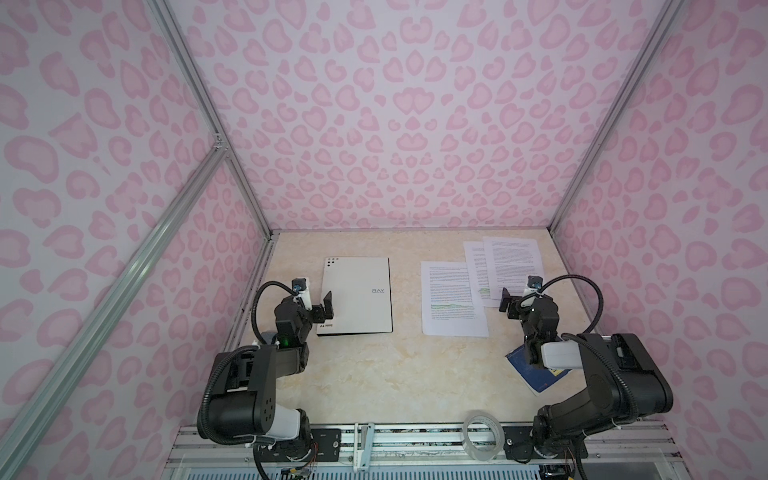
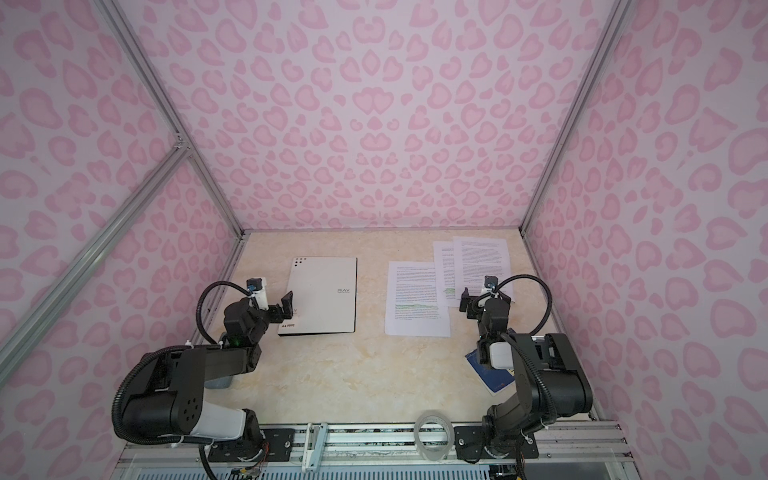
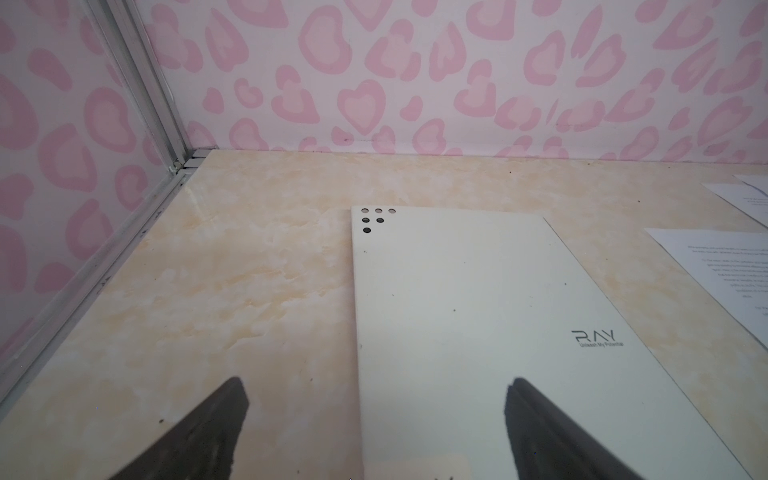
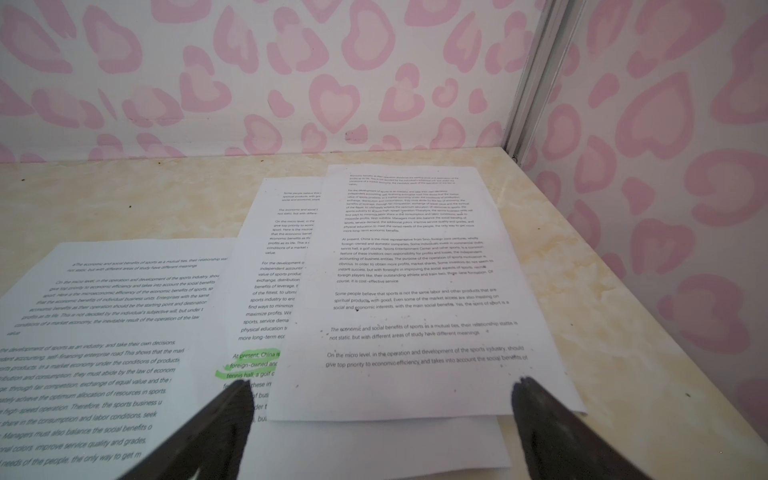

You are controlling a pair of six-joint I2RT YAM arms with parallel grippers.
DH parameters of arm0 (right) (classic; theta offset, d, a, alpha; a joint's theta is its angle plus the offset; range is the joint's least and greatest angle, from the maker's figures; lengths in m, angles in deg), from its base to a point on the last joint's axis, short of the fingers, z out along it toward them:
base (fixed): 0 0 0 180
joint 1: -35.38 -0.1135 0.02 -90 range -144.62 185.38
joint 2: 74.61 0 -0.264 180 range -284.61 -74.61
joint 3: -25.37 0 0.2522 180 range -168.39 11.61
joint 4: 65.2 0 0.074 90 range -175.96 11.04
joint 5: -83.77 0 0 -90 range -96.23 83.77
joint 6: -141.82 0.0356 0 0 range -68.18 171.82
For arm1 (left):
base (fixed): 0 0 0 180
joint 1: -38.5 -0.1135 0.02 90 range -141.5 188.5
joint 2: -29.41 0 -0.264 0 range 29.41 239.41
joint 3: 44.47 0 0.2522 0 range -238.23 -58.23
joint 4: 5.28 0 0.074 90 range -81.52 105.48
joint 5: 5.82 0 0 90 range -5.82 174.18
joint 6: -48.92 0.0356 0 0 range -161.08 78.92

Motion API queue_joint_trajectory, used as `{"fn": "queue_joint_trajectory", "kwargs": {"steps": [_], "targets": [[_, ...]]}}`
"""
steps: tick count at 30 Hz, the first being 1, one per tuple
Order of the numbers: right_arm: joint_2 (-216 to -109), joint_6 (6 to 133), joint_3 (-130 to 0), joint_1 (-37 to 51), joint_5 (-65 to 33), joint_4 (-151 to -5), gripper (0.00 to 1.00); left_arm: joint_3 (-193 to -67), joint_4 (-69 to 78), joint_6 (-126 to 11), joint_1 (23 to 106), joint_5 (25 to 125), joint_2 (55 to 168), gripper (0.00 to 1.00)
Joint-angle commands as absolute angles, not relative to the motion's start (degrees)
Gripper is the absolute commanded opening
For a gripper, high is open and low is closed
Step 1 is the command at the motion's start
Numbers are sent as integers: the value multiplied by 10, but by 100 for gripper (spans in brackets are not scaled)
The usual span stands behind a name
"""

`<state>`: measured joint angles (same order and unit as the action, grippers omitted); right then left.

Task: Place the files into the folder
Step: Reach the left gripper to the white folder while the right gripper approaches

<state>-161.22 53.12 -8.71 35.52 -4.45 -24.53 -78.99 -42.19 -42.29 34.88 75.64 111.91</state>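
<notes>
folder [image 1: 357,295] closed, left on desk [image 1: 374,374] | files [image 1: 453,299] loose, right | left claw [image 3: 376,380] apart over folder's near corner | right claw [image 4: 379,382] apart over files | next: lift cover first

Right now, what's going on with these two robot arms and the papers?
The left gripper hovers open over the near-left corner of the closed folder, which lies flat on the table. The right gripper hovers open over the files, three overlapping printed sheets. Neither holds anything, and no sheet is in the folder yet.
</notes>
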Motion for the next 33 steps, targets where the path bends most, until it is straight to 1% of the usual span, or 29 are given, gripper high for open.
{"fn": "queue_joint_trajectory", "kwargs": {"steps": [1, 3, 5, 7, 9, 12, 14, 16, 18, 23, 28, 30, 33], "targets": [[-1570, 537, -126, 353, -5, -342, 100, -857, -293, -415, 349, 747, 1095, 100], [-1540, 530, -144, 346, 0, -392, 100, -920, -175, -397, 350, 730, 1090, 100], [-1505, 533, -172, 325, 42, -455, 100, -993, -58, -373, 355, 734, 1092, 98], [-1477, 552, -216, 307, 67, -546, 100, -1072, 79, -347, 359, 741, 1102, 97], [-1455, 613, -274, 293, 88, -663, 100, -1137, 194, -311, 363, 748, 1111, 97], [-1445, 696, -373, 275, 87, -850, 100, -1219, 330, -266, 375, 781, 1117, 97], [-1436, 728, -405, 256, 69, -923, 100, -1253, 396, -220, 388, 808, 1112, 97], [-1419, 739, -403, 227, 52, -950, 100, -1267, 431, -174, 413, 866, 1102, 97], [-1404, 753, -389, 197, 64, -967, 100, -1266, 461, -116, 445, 924, 1088, 97], [-1392, 788, -361, 142, 7, -1000, 100, -1204, 483, -17, 533, 1049, 1042, 97], [-1401, 796, -349, 92, -36, -1014, 100, -1130, 504, -1, 611, 1096, 1018, 97], [-1409, 794, -347, 78, -48, -1013, 100, -1089, 480, 2, 637, 1112, 1018, 97], [-1422, 790, -347, 63, -64, -1009, 100, -1055, 453, -4, 658, 1110, 1031, 97]]}}
